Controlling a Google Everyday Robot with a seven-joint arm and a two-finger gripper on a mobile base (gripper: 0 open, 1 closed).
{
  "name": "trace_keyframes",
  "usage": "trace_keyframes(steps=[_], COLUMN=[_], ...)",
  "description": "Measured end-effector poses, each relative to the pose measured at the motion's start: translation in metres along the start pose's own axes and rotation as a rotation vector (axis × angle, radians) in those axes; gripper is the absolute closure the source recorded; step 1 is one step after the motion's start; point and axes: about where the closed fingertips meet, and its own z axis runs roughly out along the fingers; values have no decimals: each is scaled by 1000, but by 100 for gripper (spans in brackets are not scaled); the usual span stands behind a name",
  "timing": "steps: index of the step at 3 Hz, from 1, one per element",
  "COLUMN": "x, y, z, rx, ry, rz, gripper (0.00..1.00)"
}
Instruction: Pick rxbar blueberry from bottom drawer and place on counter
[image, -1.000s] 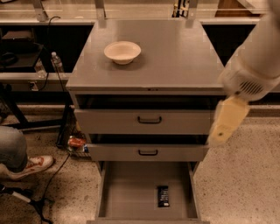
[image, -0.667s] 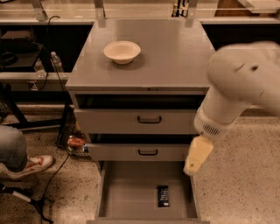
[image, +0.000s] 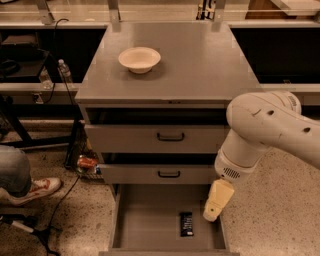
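Observation:
The rxbar blueberry (image: 186, 224), a small dark bar, lies flat on the floor of the open bottom drawer (image: 145, 220), right of its middle. My gripper (image: 217, 200) hangs from the white arm at the drawer's right side, just right of the bar and above it, not touching it. The counter (image: 200, 60) is the grey top of the cabinet above, with a cream bowl (image: 139, 59) on its left half.
Two upper drawers with black handles (image: 170, 136) stand slightly pulled out above the bottom drawer. A person's leg and red shoe (image: 30, 187) are at the left on the floor. A water bottle (image: 63, 70) and cables sit left of the cabinet.
My arm has swung down and left, bringing the gripper from beside the upper drawers to the right edge of the bottom drawer, close to the bar. The bar has not moved.

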Motion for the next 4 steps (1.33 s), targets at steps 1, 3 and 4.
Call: trace_keyframes(steps=[1,3,4], x=[-1,-27,-58], y=[-4,-30,-33], z=[24,131,190], rx=[-55,-169,-194], ry=[-29,-161,-241], rz=[59,279,367], gripper=[0,0,0])
